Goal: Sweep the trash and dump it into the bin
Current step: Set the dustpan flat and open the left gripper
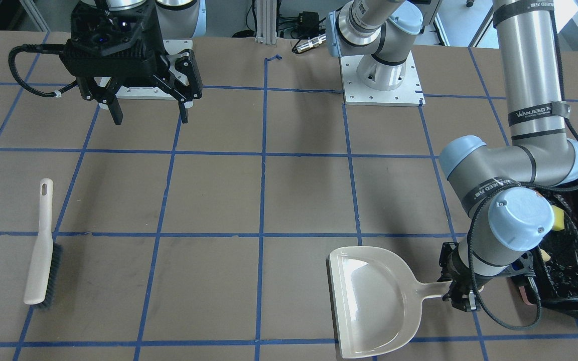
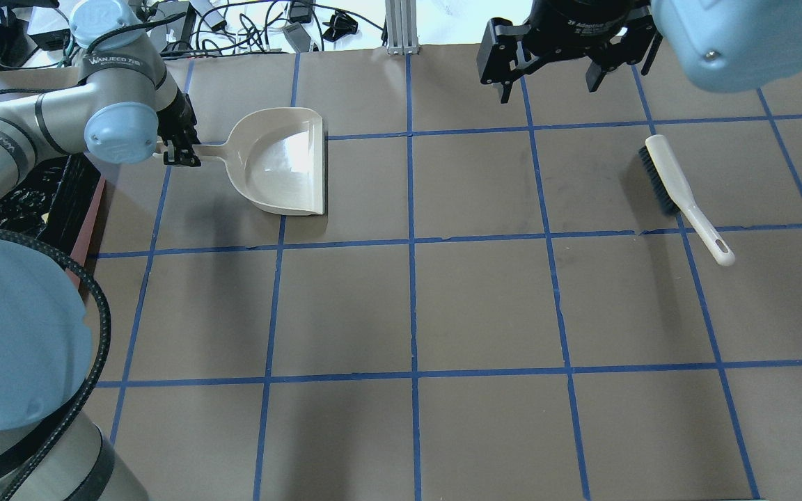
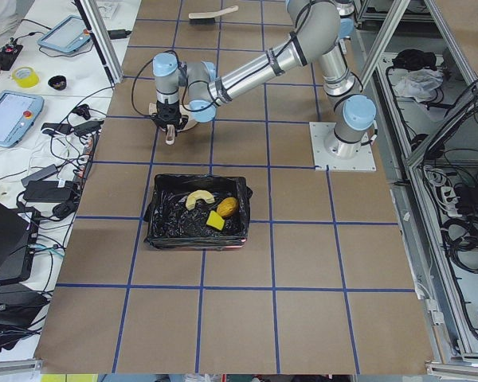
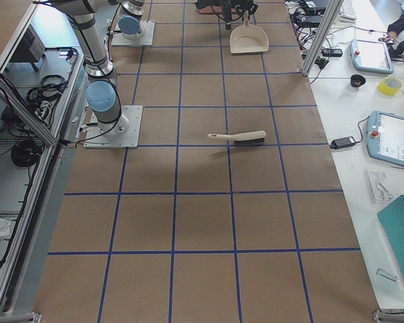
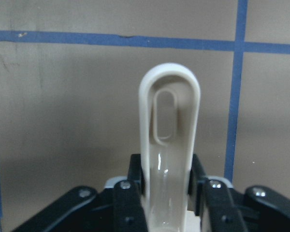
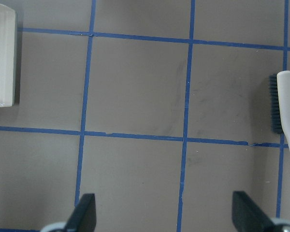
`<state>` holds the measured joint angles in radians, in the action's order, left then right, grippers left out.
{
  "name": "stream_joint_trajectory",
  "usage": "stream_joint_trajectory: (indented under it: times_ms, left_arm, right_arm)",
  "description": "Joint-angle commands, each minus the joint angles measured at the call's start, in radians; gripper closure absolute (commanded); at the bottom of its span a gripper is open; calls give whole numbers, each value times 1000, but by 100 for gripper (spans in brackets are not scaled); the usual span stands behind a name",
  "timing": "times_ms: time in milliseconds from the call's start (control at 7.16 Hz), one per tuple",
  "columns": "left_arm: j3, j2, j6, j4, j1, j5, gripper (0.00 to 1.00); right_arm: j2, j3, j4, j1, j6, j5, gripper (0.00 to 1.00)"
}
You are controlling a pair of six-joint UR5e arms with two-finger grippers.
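The three trash items lie inside the bin (image 3: pixel 175 227), a pink box lined with a black bag: a curved tan pastry (image 3: pixel 197 197), a golden-brown lump (image 3: pixel 228 207) and a yellow wedge (image 3: pixel 214 220). The bin also shows at the table's edge in the front view (image 1: pixel 577 265), where the wedge (image 1: pixel 559 219) peeks out behind the arm. My left gripper (image 1: pixel 462 297) is shut on the handle (image 5: pixel 169 145) of the empty beige dustpan (image 1: pixel 374 301), holding it above the table next to the bin. My right gripper (image 1: pixel 148 118) is open and empty, held above the table.
The white-handled brush (image 1: pixel 43 245) lies on the table on my right side, also in the overhead view (image 2: pixel 679 188). The left arm's elbow (image 1: pixel 515 225) is off to the side of the bin. Blue tape lines grid the brown table.
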<state>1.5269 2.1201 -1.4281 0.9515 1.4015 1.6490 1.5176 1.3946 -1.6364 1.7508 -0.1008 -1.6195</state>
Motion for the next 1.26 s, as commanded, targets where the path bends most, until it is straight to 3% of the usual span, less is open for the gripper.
stream_joint_trajectory:
  times_ms: [0, 977, 1117]
  left_arm:
    - [9, -8, 2, 24, 10, 0, 100]
    - [-1, 9, 87, 12, 8, 3, 100]
    - [5, 3, 90, 12, 8, 5, 91]
  right_arm:
    - [-4, 0, -5, -4, 1, -2, 0]
    - [-8, 1, -9, -10, 0, -3, 0]
    - [-4, 1, -3, -16, 1, -5, 0]
